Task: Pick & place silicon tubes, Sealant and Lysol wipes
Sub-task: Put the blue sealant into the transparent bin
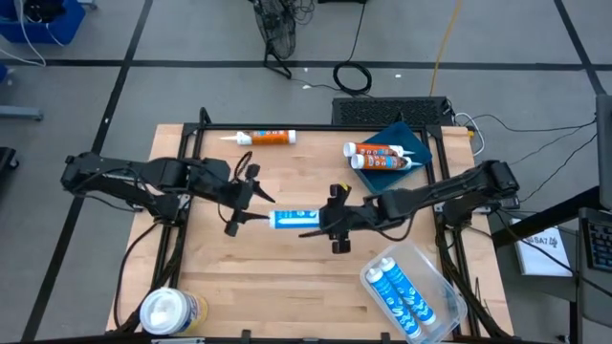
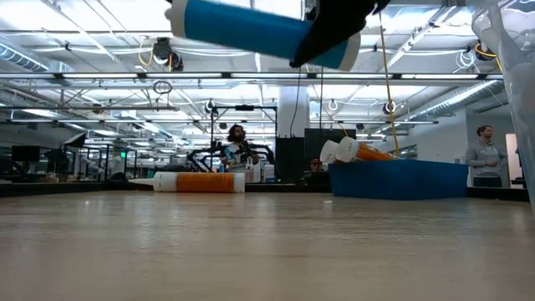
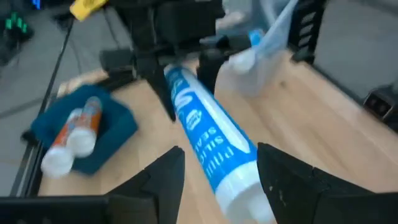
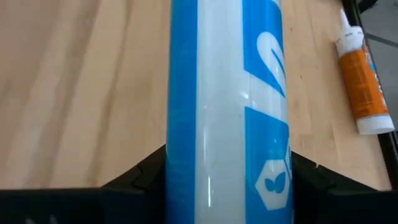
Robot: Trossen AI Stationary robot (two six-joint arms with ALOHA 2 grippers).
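Note:
A blue-and-white tube (image 1: 295, 218) is up in the air over the middle of the table; in the low view (image 2: 251, 29) it is well clear of the wood. My right gripper (image 1: 327, 220) is shut on its right end. My left gripper (image 1: 260, 203) is open, with one finger on each side of the tube's left end (image 3: 239, 196). The yellow Lysol wipes canister (image 1: 172, 311) with its white lid stands at the near left corner. My right gripper pinches the blue tube near its right end (image 4: 224, 180) between its two fingers (image 4: 146, 177). The fingers slant down from the table's right and lie along the tube. The tube is lifted clear, roughly level, and points toward my left gripper.
A blue tray (image 1: 406, 143) at the far right holds two orange tubes (image 1: 378, 155). One orange tube (image 1: 263, 138) lies on the table near the far edge. A clear plastic tub (image 1: 440, 287) at the near right holds two blue tubes (image 1: 397, 291). People stand in the room behind.

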